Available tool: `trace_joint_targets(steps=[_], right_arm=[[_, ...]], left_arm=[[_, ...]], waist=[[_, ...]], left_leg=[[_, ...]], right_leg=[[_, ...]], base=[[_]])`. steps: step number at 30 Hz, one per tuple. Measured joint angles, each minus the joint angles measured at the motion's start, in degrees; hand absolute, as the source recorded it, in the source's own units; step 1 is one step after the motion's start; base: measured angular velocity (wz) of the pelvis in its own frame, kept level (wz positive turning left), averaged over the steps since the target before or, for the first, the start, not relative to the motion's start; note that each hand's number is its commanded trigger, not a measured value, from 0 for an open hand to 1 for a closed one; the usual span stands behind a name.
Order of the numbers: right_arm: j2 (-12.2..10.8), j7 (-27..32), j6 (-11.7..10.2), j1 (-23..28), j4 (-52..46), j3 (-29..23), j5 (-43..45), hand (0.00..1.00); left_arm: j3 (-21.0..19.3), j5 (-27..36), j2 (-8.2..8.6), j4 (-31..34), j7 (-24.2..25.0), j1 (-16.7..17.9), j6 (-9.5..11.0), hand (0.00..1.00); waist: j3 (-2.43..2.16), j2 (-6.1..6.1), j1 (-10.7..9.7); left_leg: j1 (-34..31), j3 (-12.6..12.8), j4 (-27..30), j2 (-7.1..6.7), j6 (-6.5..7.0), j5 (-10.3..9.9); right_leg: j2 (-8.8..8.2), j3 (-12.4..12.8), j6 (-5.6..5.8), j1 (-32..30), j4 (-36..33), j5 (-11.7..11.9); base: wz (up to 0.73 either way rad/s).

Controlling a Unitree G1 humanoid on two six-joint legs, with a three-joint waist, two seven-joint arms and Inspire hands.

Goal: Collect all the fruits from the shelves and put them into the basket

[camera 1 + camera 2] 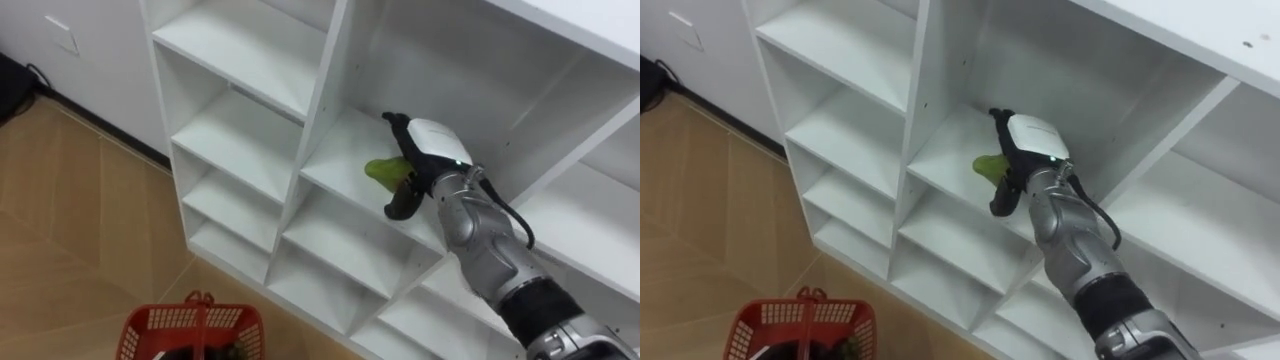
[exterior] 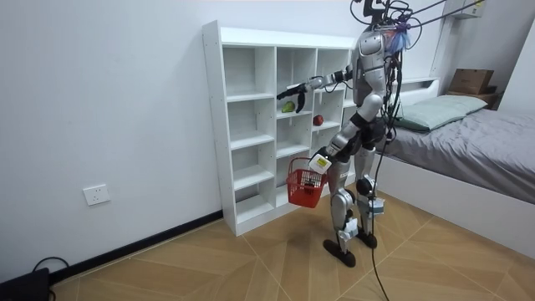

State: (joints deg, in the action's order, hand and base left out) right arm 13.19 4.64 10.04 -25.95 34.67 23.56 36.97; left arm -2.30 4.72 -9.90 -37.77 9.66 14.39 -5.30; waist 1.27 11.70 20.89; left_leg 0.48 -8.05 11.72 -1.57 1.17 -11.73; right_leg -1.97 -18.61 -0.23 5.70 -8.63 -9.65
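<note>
One green fruit [image 1: 384, 172] sits on the board of a middle cubby in the white shelf unit [image 1: 318, 110], and the right hand [image 1: 428, 148] is right over it! The arm comes in from the near right, so the fruit lies just left of the palm, bracketed: dark fingers [image 1: 396, 121] reach past on its far side and the thumb hangs down on its near side. White board shows between fingers and fruit, so I call the hand open, with nothing in its hold. The fruit's long axis seems to run left to right, narrow end pointing left, away from the palm, so a squeeze across its width looks the natural one. Down low on the near left, the left hand [image 2: 321, 162] carries the red basket [image 2: 304, 189] by its handle, well apart from the fruit; the right is clearly the nearer hand. One red fruit [image 2: 318, 120] waits in a cubby further right, a little lower.
</note>
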Motion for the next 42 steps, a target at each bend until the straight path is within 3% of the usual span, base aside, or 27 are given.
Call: trace_joint_targets(steps=[8,24,25,26,27,38,42], right_arm=[[0.5,-0.4,-0.2,0.0,0.4,0.0,-2.1,0.00],[0.8,-2.5,-0.7,-3.4,5.6,-0.1,-3.0,0.00],[0.8,-2.7,-0.7,-3.4,5.6,-0.1,-3.0,0.57],[0.8,-2.9,-0.7,-3.4,5.6,-0.1,-3.0,0.85],[0.8,-2.9,-0.7,-3.4,5.5,-0.2,-3.0,1.00],[1.0,-6.7,-0.7,-3.7,5.9,0.1,-3.0,1.00],[1.4,-6.1,0.0,-3.8,7.4,0.1,-2.7,1.00]], left_arm=[[-0.3,-0.1,-1.06,0.0,-0.5,0.3,-0.7,1.00],[-1.0,-5.6,-1.37,1.7,-0.7,1.1,-0.9,1.00],[-1.0,-5.9,-1.37,1.7,-0.7,1.1,-0.9,1.00],[-1.0,-6.8,-1.37,1.7,-0.7,1.1,-0.9,1.00],[-1.0,-7.2,-1.38,1.7,-0.7,1.0,-0.9,1.00],[-1.0,-9.2,-1.39,1.7,-1.2,0.9,-1.1,1.00],[-0.9,-9.4,-1.44,1.7,-1.8,0.7,-1.2,1.00]], waist=[[0.03,0.07,0.0],[0.11,0.00,0.2],[0.12,-0.02,0.2],[0.12,-0.02,0.2],[0.12,-0.01,0.2],[0.26,-0.06,0.5],[0.37,0.23,1.7]], left_leg=[[0.0,-0.1,0.1,-0.02,-0.02,0.0],[-1.1,-0.4,1.0,-0.14,-0.08,0.1],[-1.2,-0.4,1.0,-0.16,-0.09,0.1],[-1.3,-0.5,1.1,-0.18,-0.14,0.1],[-1.7,-0.5,1.1,-0.18,-0.21,0.2],[-3.0,-0.7,1.4,-0.11,-0.64,0.7],[-3.3,-0.7,1.4,-0.11,-0.68,0.7]], right_leg=[[0.00,-0.1,0.00,0.0,0.0,0.0],[0.02,-0.2,0.00,-0.3,0.0,0.0],[0.01,-0.2,0.00,-0.3,0.0,0.0],[0.01,-0.2,-0.01,-0.4,0.0,0.0],[0.01,-0.2,-0.01,-0.7,0.0,0.0],[0.09,-0.3,-0.22,-2.0,-0.1,0.1],[0.09,-0.4,-0.25,-2.1,-0.1,0.1]], base=[[0.00],[0.00],[0.00],[0.00],[0.00],[0.00],[0.01]])
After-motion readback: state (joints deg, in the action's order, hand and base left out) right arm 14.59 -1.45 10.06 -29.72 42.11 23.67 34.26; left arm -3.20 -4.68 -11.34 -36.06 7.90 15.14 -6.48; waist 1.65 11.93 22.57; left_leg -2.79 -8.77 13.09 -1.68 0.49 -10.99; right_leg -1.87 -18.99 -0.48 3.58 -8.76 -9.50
